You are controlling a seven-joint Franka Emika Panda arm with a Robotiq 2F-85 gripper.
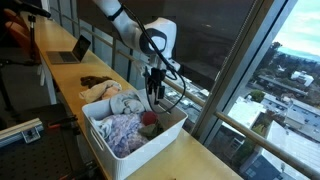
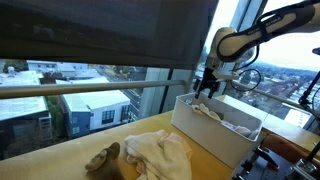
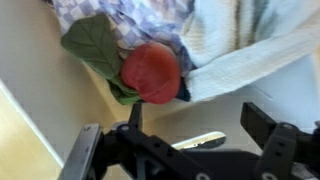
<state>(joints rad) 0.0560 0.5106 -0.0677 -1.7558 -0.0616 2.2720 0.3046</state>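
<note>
My gripper (image 1: 153, 95) hangs open over the far end of a white basket (image 1: 100, 150) and holds nothing. In the wrist view the gripper (image 3: 195, 115) has its jaws wide apart above the bare basket floor (image 3: 40, 90). Just beyond the fingers (image 3: 262, 118) lies a red rounded cloth item (image 3: 152, 72). It rests on a green cloth (image 3: 92, 45), beside a plaid garment (image 3: 140, 15) and a pale towel (image 3: 250, 40). The red item (image 1: 150, 118) also shows below the gripper in an exterior view. From the other side, the gripper (image 2: 205, 88) sits above the basket (image 2: 200, 125).
A heap of white cloth (image 2: 160, 155) and a brown item (image 2: 105, 158) lie on the wooden counter beside the basket. A laptop (image 1: 72, 50) stands farther along the counter. Tall windows (image 1: 240, 60) run close behind the counter.
</note>
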